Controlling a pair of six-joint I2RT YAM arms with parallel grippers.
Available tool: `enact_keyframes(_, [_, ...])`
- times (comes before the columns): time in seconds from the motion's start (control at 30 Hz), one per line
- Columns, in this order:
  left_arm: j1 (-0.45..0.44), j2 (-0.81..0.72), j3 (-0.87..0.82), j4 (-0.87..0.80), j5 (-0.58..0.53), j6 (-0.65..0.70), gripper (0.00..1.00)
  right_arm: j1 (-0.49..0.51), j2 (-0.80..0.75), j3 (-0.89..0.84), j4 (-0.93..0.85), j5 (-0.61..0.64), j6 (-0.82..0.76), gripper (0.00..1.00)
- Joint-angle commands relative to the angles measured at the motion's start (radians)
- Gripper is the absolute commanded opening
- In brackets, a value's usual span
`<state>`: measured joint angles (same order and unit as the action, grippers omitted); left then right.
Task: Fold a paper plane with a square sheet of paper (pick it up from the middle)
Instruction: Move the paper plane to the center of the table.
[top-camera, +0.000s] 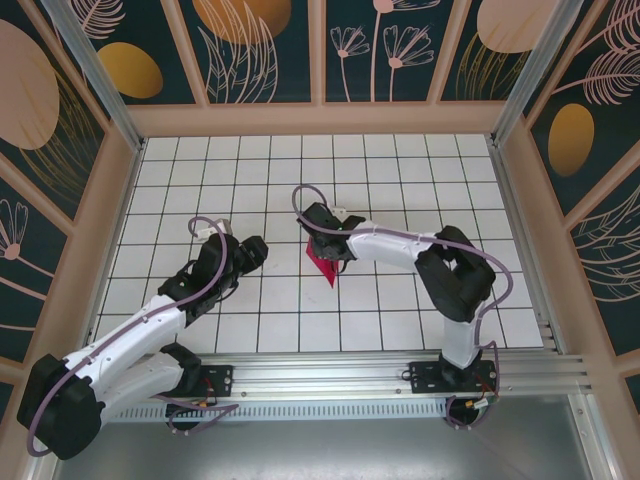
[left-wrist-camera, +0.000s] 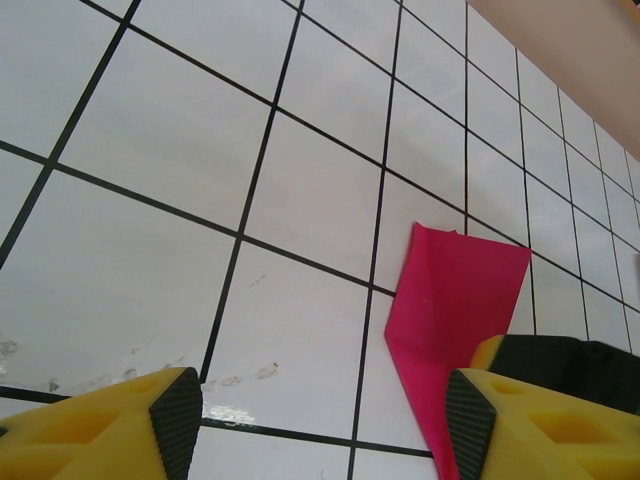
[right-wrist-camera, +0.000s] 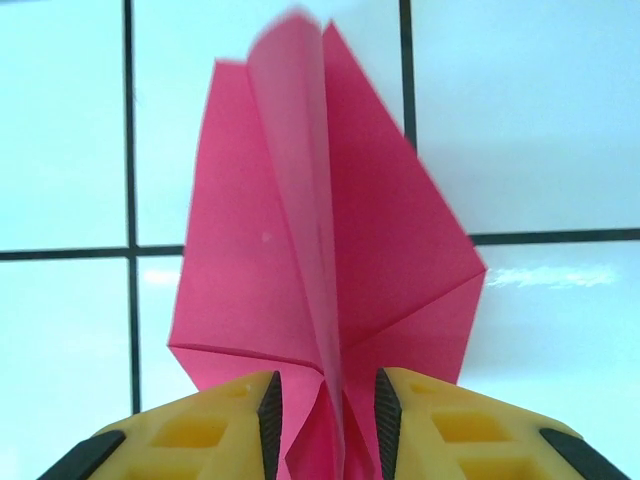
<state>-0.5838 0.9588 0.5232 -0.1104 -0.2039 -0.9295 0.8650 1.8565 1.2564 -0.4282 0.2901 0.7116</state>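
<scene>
The paper plane (right-wrist-camera: 330, 220), a creased magenta-pink dart, lies near the middle of the white tiled table (top-camera: 400, 180), directly under the right arm's wrist, with one pointed end towards the near edge in the top view. Its central ridge (right-wrist-camera: 322, 250) stands up from the flat wings and runs between the fingers of the right gripper (right-wrist-camera: 328, 405). These sit a little apart on either side of the fold, with a gap showing beside it, so they look to flank the ridge rather than pinch it. The left gripper (left-wrist-camera: 320, 430) hovers well above the tiles just to the left of the plane, its fingers wide apart with nothing between them. The plane will probably handle as very light and thin: stiff along its creases but floppy across the wings, easy to crumple under a hard squeeze, and liable to slide on the glossy tiles if nudged from the side. The upright ridge looks like the best place to take hold, about midway along its length, where the layers are thickest. A light pinch there should lift it without bending a wing or opening the folds.
</scene>
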Motion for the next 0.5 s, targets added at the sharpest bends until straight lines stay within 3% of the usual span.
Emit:
enact_keyframes(0.0, [-0.003, -0.011, 0.008, -0.024, -0.064, 0.026, 0.69, 0.004, -0.113, 0.006, -0.033, 0.075, -0.024, 0.37])
enact_keyframes(0.1, [-0.002, -0.020, 0.014, -0.060, -0.201, 0.080, 0.81, 0.003, -0.260, -0.057, -0.009, 0.216, -0.048, 0.48])
enact_keyframes(0.2, [0.020, -0.022, 0.026, -0.090, -0.390, 0.145, 0.92, -0.033, -0.431, -0.180, 0.029, 0.427, -0.068, 0.73])
enact_keyframes(0.3, [0.118, -0.020, 0.012, -0.035, -0.487, 0.233, 0.99, -0.165, -0.568, -0.356, 0.128, 0.543, -0.115, 0.99])
enact_keyframes(0.37, [0.200, -0.013, -0.002, 0.031, -0.513, 0.290, 0.99, -0.285, -0.615, -0.472, 0.230, 0.547, -0.160, 0.99])
enact_keyframes(0.47, [0.257, 0.026, -0.034, 0.135, -0.610, 0.406, 0.98, -0.407, -0.635, -0.652, 0.523, 0.482, -0.395, 0.99])
